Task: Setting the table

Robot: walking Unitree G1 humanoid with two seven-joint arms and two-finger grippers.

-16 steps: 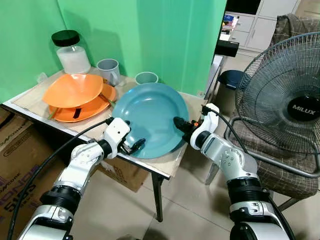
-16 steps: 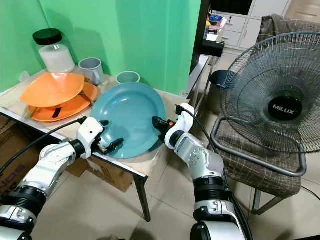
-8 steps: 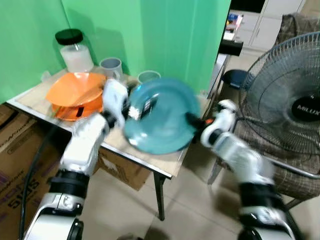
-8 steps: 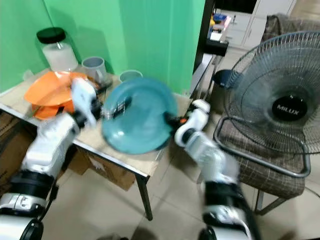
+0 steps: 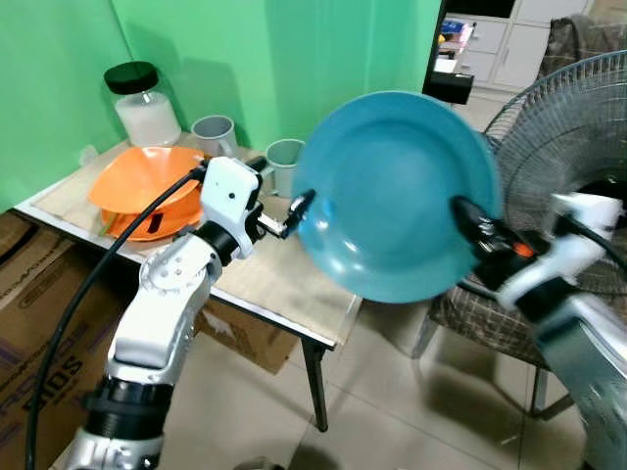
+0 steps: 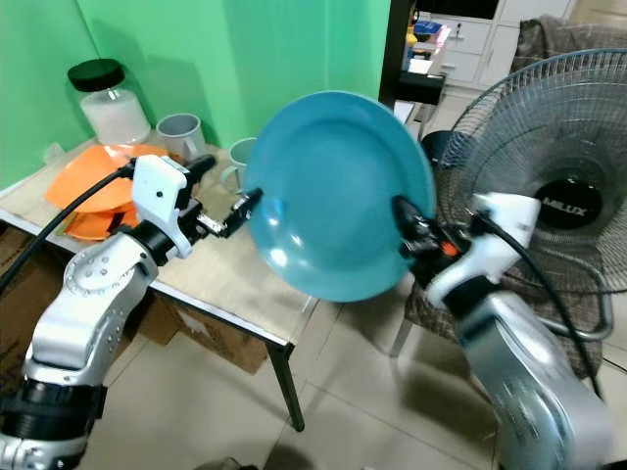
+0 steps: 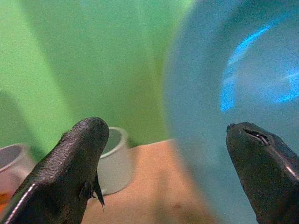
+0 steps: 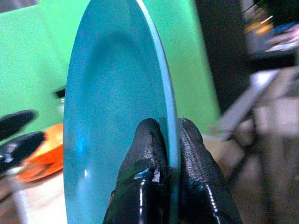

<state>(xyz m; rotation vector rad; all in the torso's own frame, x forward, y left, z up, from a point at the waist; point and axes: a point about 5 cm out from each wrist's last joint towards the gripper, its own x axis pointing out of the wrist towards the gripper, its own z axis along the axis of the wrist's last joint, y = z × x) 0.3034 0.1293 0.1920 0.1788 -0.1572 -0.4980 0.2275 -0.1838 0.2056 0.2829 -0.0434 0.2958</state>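
Blue plate off the table, held up on edge in the air beyond the table's near corner, its hollow face toward the camera, in front of the fan. Right gripper has it: two black fingers closed tight over the rim, one on each face, seen clearly in the right wrist view. Left gripper sits just beside the opposite rim; fingers spread wide, nothing between them, plate edge next to one finger but not pinched. So the whole plate hangs from a single rim pinch. Judgement: carry stage, a place still to be chosen. To do it well, keep the wrist slow so the plate does not swing or slip in the pinch, keep it away from the fan grille, and level it before lowering. On the table: stacked orange plates, a jar with a black lid, two cups against the green backdrop.
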